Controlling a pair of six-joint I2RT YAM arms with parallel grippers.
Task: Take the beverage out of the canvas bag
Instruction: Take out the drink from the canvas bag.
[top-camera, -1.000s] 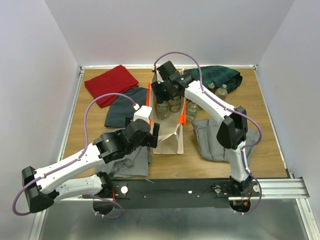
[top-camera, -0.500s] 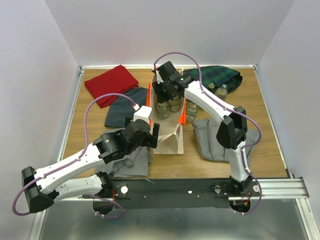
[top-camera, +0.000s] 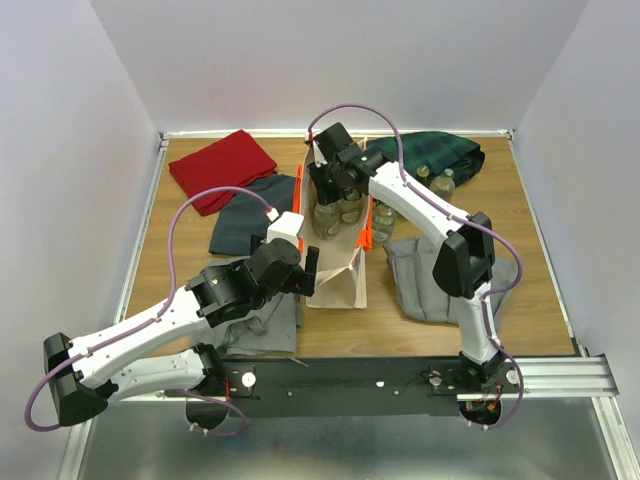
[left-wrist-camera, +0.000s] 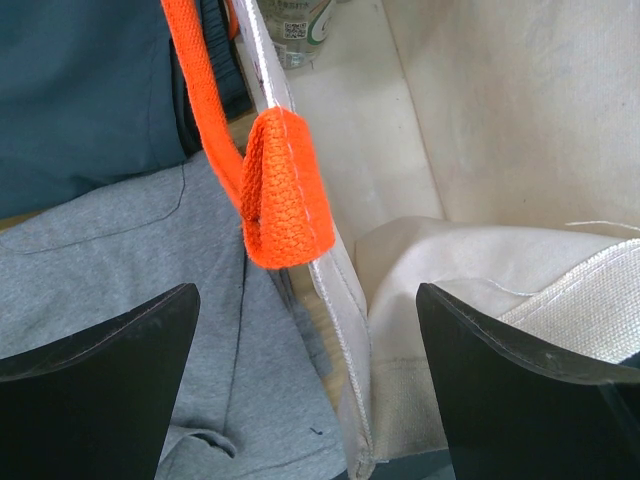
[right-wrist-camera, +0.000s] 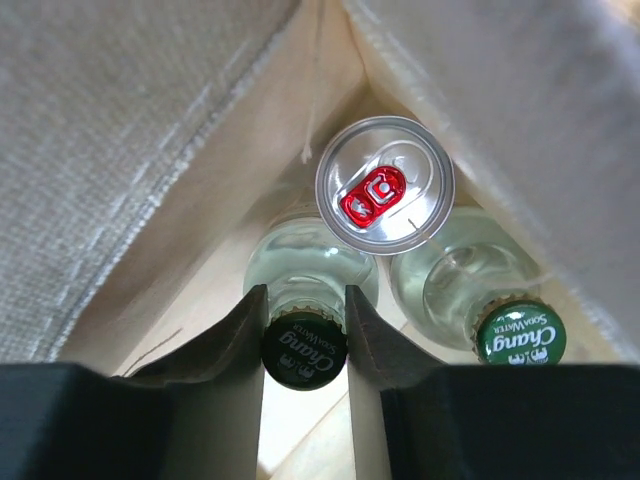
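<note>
Reaching deep into the tall beige canvas bag (top-camera: 335, 275), right gripper (right-wrist-camera: 305, 318) clamped on the green-capped clear glass bottle (right-wrist-camera: 304, 346), beside a red-tabbed silver can (right-wrist-camera: 385, 185). Left gripper (left-wrist-camera: 305, 385) spread wide, straddling the bag's rim by the orange handle (left-wrist-camera: 285, 190).

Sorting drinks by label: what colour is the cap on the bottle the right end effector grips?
Dark green cap, clearest in the right wrist view.

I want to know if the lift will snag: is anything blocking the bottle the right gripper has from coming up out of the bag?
Nothing visibly covers it. The right gripper is shut on the dark-capped bottle, and the canvas bag is open above. A can and a second bottle stand close beside it and could be nudged.
</note>
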